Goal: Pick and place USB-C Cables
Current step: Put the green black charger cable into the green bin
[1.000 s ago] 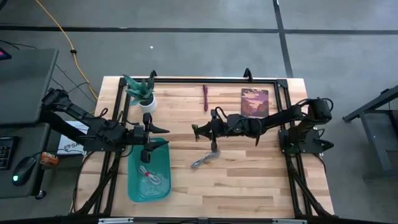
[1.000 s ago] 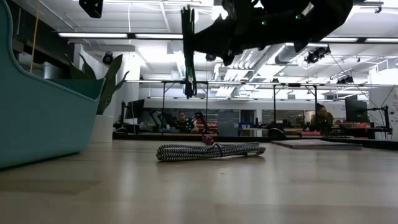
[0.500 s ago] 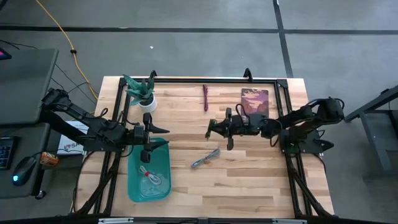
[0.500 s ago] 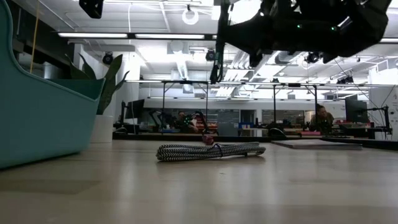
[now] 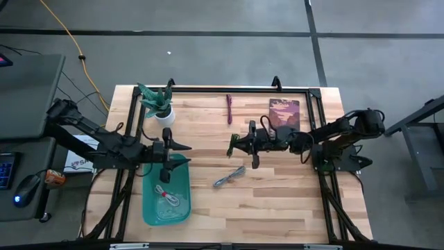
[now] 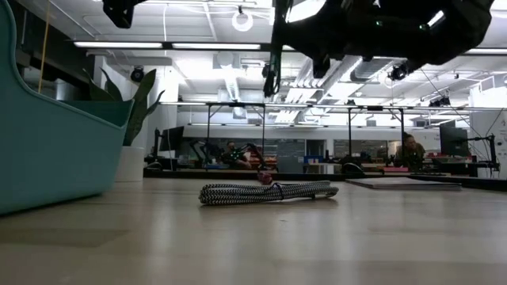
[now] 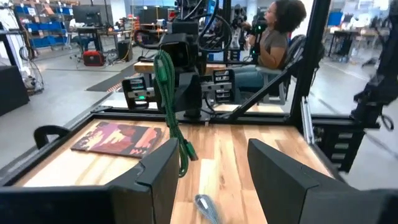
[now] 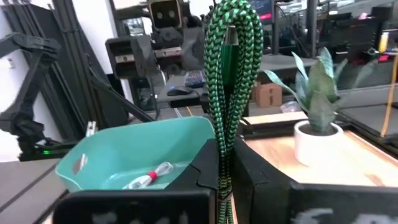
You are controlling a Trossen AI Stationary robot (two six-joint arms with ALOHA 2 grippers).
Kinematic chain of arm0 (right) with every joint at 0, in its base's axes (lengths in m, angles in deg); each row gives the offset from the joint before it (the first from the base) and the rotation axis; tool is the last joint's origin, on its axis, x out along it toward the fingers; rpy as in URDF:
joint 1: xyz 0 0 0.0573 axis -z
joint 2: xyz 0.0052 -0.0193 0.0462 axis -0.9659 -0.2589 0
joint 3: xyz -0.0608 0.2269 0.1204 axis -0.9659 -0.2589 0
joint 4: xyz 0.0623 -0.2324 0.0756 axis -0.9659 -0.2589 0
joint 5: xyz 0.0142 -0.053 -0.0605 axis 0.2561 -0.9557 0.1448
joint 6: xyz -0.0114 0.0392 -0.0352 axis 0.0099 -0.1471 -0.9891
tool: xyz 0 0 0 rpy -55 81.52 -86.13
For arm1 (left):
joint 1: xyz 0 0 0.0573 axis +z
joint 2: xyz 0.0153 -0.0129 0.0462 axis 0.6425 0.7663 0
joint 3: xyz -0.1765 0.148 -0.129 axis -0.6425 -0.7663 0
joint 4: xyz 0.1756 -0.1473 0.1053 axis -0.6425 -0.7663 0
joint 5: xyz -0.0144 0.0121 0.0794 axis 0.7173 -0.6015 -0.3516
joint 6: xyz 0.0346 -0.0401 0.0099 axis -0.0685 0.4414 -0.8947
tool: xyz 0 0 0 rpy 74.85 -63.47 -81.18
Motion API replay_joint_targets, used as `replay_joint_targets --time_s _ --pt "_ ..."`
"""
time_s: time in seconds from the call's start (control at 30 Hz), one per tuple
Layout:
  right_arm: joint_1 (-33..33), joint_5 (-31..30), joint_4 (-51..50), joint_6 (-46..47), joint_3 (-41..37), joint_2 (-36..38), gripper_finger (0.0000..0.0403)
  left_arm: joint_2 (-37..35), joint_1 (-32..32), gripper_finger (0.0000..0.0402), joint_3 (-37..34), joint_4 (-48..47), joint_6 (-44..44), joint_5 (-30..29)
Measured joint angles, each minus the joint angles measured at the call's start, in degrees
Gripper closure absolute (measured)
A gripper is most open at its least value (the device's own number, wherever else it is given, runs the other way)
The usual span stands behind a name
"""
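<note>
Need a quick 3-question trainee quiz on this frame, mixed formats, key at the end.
1. True or false: the right gripper is shut on the green cable.
2. Which cable lies in the teal bin? A) grey B) white with red C) maroon
3. Fill in: the grey cable lies on the ____.

Key: 1 true. 2 B, the white-and-red cable. 3 table; the maroon cable lies there too.
</note>
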Motion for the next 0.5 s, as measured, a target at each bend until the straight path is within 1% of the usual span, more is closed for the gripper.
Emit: replay_joint_targets --time_s 0.13,0.3,0.37,0.5 --pt "-1.2 0.8 -1.8 -0.2 3.0 -0.8 0.0402 7.9 1.9 0.0231 0.0 8.0 0.6 0.0" --pt "-3.4 1.0 -3.1 -1.2 6.8 -2.6 0.0402 18.8 6.3 0.0231 0.0 20.1 0.8 1.2" --pt "-4.1 1.2 -3.2 -1.4 7.9 -3.0 0.0402 21.6 8.4 0.0231 0.3 23.1 2.5 3.9" --pt "-5.1 1.7 -5.2 -2.1 9.5 -3.0 0.0402 25.7 12.0 0.0231 2.5 23.6 7.6 12.7"
